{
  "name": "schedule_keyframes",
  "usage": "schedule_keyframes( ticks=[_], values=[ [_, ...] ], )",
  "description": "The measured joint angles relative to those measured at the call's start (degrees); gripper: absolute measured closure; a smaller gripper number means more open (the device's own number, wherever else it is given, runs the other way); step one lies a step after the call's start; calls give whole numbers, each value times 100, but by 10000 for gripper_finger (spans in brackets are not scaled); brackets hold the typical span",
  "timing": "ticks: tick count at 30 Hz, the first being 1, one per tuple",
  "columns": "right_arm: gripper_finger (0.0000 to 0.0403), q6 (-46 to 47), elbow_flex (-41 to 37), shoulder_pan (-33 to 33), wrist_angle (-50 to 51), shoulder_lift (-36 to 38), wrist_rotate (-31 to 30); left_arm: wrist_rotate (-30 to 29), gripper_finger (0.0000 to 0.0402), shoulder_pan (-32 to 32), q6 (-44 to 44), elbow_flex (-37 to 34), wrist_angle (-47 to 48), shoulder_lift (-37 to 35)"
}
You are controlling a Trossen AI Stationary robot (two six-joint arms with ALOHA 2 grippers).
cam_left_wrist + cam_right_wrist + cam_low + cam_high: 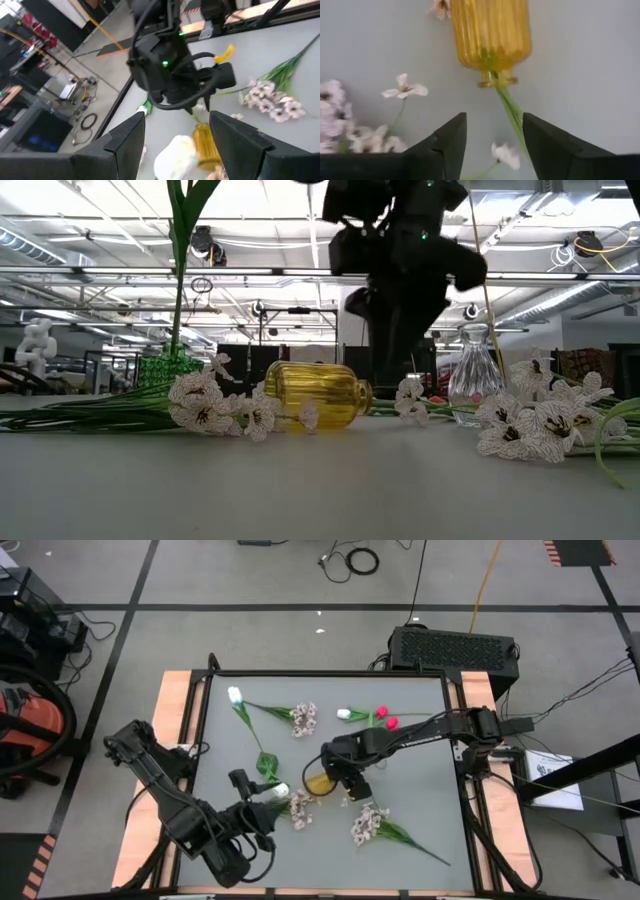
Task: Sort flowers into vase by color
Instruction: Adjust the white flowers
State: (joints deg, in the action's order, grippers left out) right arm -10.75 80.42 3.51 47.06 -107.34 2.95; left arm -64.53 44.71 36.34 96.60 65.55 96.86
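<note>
A yellow ribbed vase [320, 782] lies on its side mid-table, with a green stem [512, 112] sticking out of its mouth [495, 80]. My right gripper [494, 120] hangs open just off that mouth, its fingers either side of the stem. My left gripper [177, 117] is open near the table's front. A white tulip head [175, 155] lies beyond its fingers, which point at the vase [205, 145]. Pale blossom sprays [368, 823] [298, 808] lie by the vase. Pink tulips [385, 718], a white tulip [343, 713] and another spray [303, 718] lie farther back.
In the low view a green vase [165, 370] holds an upright stem [180, 260], and a clear glass vase [472, 385] stands behind the sprays. Another white tulip [235, 695] shows toward the far left of the mat. The mat's near left part is bare.
</note>
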Motion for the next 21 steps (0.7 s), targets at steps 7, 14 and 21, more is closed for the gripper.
schedule_keyframes(
  ticks=[7, 14, 21],
  values=[
    [216, 625, 2, 175, 153, 581, -56, 515, 174, 223, -1220, 37, -1556, 28],
    [216, 1138, 2, 571, 87, 1390, -792, 825, 174, 424, -1245, 37, -1906, 466],
    [215, 1304, 2, 878, 145, 1901, -1221, 1734, 174, 274, -1288, 37, -2647, 1143]
  ],
)
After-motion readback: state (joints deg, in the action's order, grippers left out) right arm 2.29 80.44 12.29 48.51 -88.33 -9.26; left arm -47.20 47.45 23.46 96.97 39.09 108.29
